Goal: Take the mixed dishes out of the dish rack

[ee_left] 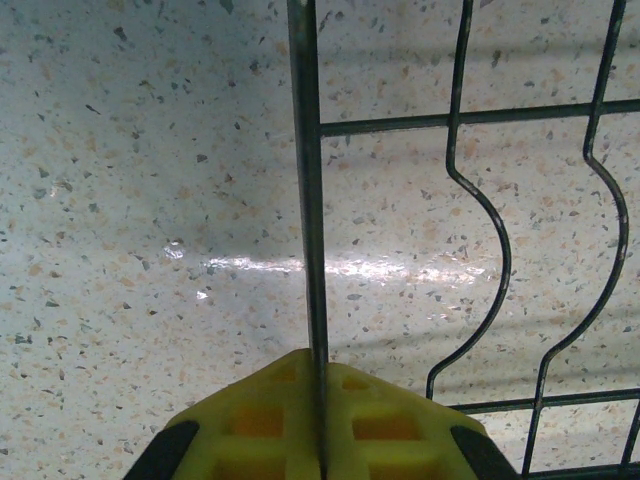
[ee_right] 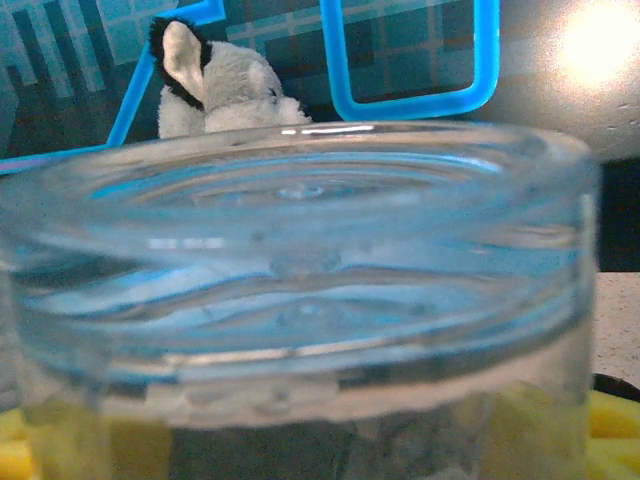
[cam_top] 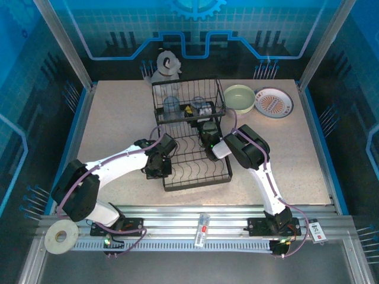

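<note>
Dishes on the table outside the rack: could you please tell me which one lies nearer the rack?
The pale green bowl, which sits right beside the dish rack; the orange-patterned plate lies beyond the bowl, farther right.

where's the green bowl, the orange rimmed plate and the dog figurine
green bowl (cam_top: 239,99), top external view, bare inside of the bowl
orange-rimmed plate (cam_top: 273,103), top external view, middle of its face
dog figurine (ee_right: 225,100), right wrist view, grey fur below its ear
</note>
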